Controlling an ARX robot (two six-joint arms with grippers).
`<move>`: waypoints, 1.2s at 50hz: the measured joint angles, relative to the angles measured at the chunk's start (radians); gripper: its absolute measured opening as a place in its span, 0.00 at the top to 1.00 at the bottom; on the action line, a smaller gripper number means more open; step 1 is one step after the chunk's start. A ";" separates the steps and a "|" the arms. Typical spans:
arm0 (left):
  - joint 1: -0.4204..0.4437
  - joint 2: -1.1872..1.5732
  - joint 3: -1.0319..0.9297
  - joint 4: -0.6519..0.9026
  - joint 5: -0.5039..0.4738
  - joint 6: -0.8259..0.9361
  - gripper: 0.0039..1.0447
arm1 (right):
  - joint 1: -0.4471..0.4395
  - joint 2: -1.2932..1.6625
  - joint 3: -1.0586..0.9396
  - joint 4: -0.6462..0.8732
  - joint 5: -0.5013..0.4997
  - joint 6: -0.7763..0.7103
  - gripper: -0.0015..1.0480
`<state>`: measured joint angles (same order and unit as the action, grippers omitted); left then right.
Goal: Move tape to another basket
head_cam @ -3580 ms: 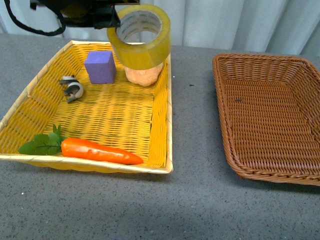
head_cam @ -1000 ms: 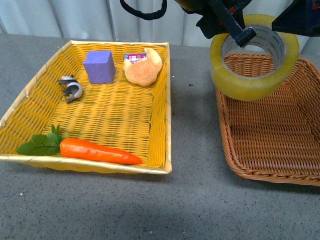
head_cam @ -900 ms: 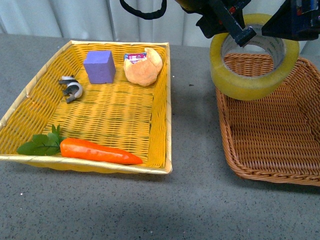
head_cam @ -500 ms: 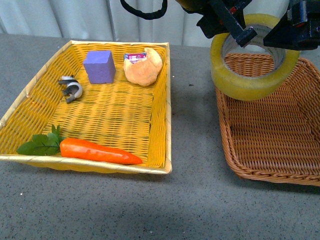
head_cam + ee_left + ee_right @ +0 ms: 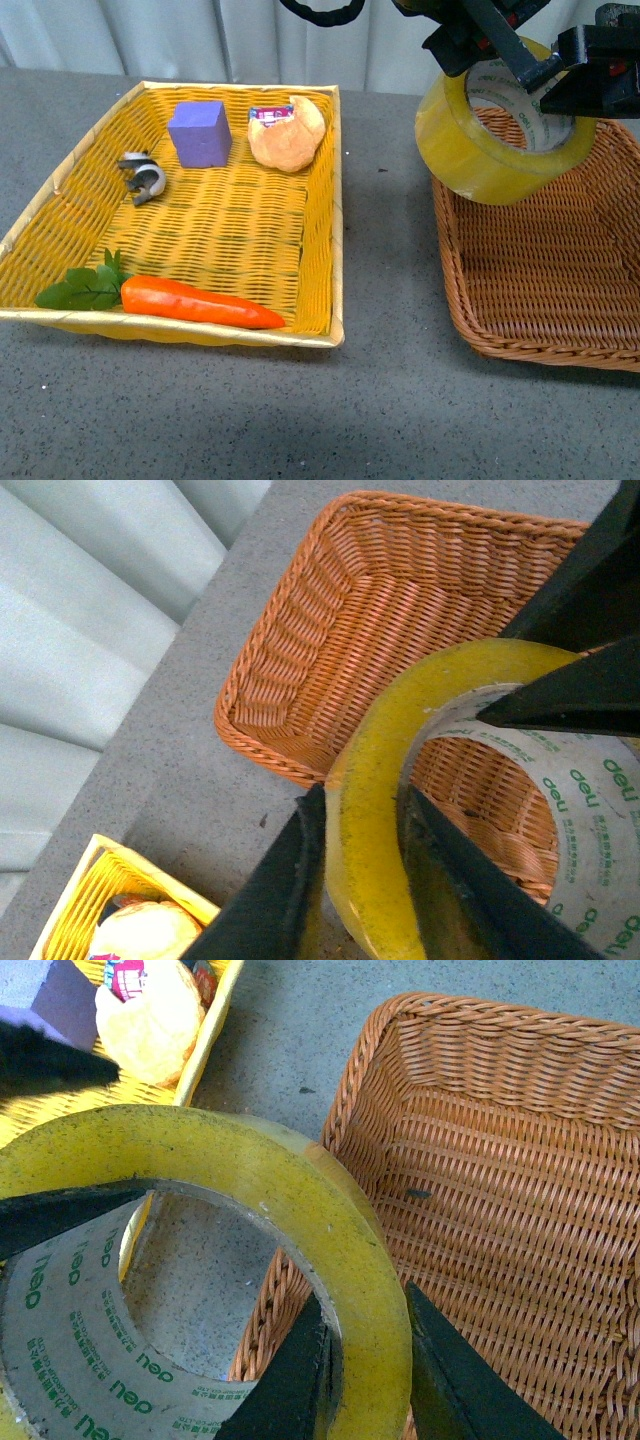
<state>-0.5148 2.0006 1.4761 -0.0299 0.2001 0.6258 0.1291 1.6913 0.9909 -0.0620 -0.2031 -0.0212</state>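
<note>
One tape (image 5: 478, 150) is held over the basket's (image 5: 560, 300) far left corner, its wall clamped by two pincers: left pincer (image 5: 365, 875) and right pincer (image 5: 365, 1360). In one yellow basket (image 5: 338, 230) five things are seen: carrot (image 5: 200, 303), cube (image 5: 200, 133), bun (image 5: 288, 135), clip (image 5: 143, 176), small pack.

1. A yellow basket (image 5: 220, 230) is set on the left of a grey table (image 5: 380, 400), and a pale curtain (image 5: 250, 40) is seen behind.
2. A purple cube (image 5: 200, 133) is placed near the basket's far wall, with a bun (image 5: 287, 135) just beside it on the right.
3. A grey-black clip (image 5: 143, 177) is laid left of the cube, apart from it.
4. A carrot (image 5: 195, 302) with green leaves (image 5: 82, 288) is laid along the near wall.
</note>
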 joint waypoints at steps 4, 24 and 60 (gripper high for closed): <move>0.006 -0.010 0.001 0.027 -0.017 -0.028 0.57 | -0.011 0.030 0.026 0.001 0.018 -0.003 0.85; 0.113 -0.141 -0.127 0.281 -0.216 -0.309 0.06 | -0.092 0.223 0.096 -0.003 0.066 -0.043 0.85; 0.239 -0.181 -0.276 0.369 -0.427 -0.462 0.06 | -0.149 0.356 0.087 0.063 0.105 -0.071 0.53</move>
<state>-0.2756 1.8198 1.2003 0.3386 -0.2268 0.1638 -0.0196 2.0468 1.0775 0.0006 -0.0986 -0.0921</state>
